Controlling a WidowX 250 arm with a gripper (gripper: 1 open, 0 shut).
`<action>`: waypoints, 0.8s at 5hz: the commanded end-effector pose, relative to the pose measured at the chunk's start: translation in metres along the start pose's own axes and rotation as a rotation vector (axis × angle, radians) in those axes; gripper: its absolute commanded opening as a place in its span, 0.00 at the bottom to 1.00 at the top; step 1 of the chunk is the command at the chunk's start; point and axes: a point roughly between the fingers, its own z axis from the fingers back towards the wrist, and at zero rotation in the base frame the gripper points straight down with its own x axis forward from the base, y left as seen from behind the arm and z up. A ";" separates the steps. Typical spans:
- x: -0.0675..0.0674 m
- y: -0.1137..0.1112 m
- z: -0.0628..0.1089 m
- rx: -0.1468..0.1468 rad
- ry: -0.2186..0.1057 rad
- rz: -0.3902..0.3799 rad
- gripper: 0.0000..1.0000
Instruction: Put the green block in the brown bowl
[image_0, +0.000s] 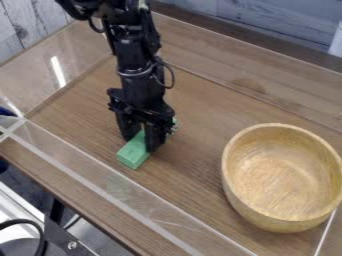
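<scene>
The green block (131, 154) lies on the wooden table, left of centre, with its near end sticking out from under my gripper. My gripper (144, 140) points straight down over the block's far half. One black finger stands on each long side, pressed close against the block. The block still rests on the table surface. The brown bowl (286, 129) sits empty at the right, roughly a bowl's width away from the block.
A clear plastic wall (80, 178) runs along the table's front left edge, close to the block. The table top (227, 90) stretches back behind the arm. A pale plank wall stands at the far left.
</scene>
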 end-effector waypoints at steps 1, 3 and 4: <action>0.012 0.005 0.018 0.007 -0.056 0.009 0.00; 0.031 0.009 0.042 -0.009 -0.115 0.016 0.00; 0.052 0.013 0.062 -0.025 -0.158 0.037 0.00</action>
